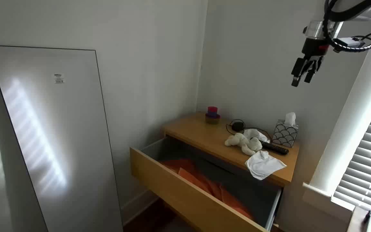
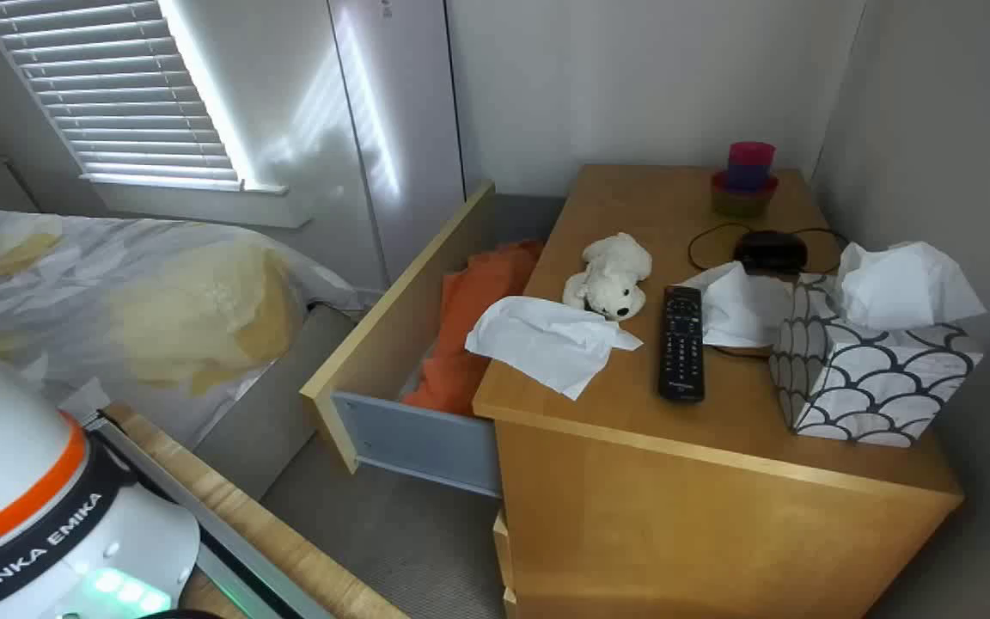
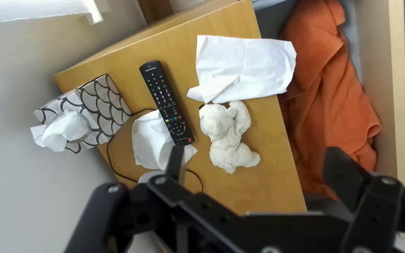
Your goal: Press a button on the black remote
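Spread wide and holding nothing, the claw hangs high above the tabletop, likely at the lining-up step, and should next press together and go down to poke the remote, near the short edge, between the corners by the box and tissue.

wrist view steeply down, both exterior views slantwise from different sides, dresser top common to all

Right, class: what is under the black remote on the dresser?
A crumpled white tissue shows from beneath one end of the black remote; the other end lies over the wooden dresser top. Whatever the remote's body covers cannot be seen.
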